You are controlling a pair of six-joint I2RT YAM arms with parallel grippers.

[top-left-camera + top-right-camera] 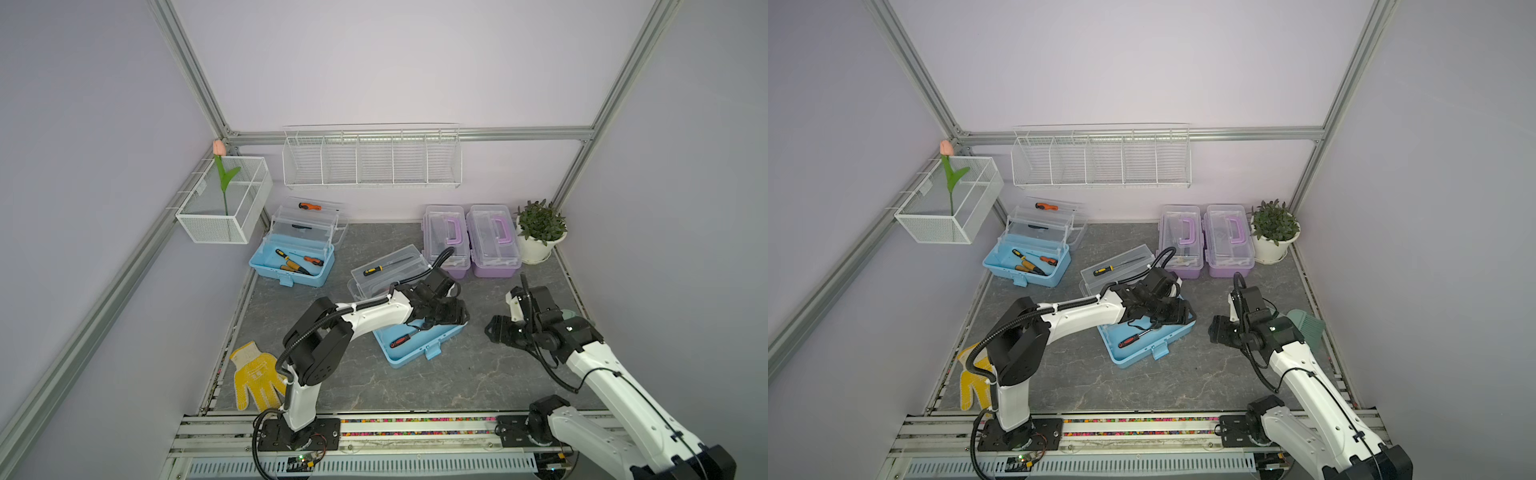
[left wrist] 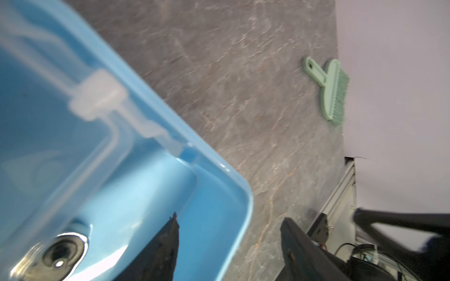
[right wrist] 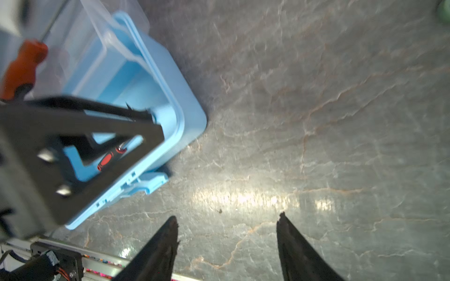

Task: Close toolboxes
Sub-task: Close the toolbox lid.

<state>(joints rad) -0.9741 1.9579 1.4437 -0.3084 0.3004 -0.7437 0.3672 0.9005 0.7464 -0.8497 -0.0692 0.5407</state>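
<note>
grey marbled table (image 1: pixel 415 386) floored a lilac-walled cell. in both top views two purple toolboxes (image 1: pixel 446 245) sat shut at the back, side by side. a far blue toolbox (image 1: pixel 291 270) stood open at the back left, tools in its base. the near blue toolbox (image 1: pixel 411 352) lay open mid-table, its long axis running roughly across the robot's front and its clear lid (image 1: pixel 386 266) thrown back on the far side. the left gripper (image 1: pixel 451 316) hung over that box's right end. the right gripper (image 1: pixel 496 330) hovered just beside the same end, apart from the box.

the left wrist view showed the left gripper (image 2: pixel 229 226) with jaws wide, one fingertip over the blue interior and one over the table. they straddled the end wall without clearly touching it.

the right wrist view showed the right gripper (image 3: pixel 227 219) spread wide and empty above bare table, with the box's corner and front latch (image 3: pixel 153 182) off to one side.

the lid lay beyond the left gripper, toward the back wall, so the left arm looked the nearer one to reach it and swing it forward over the base.
</note>
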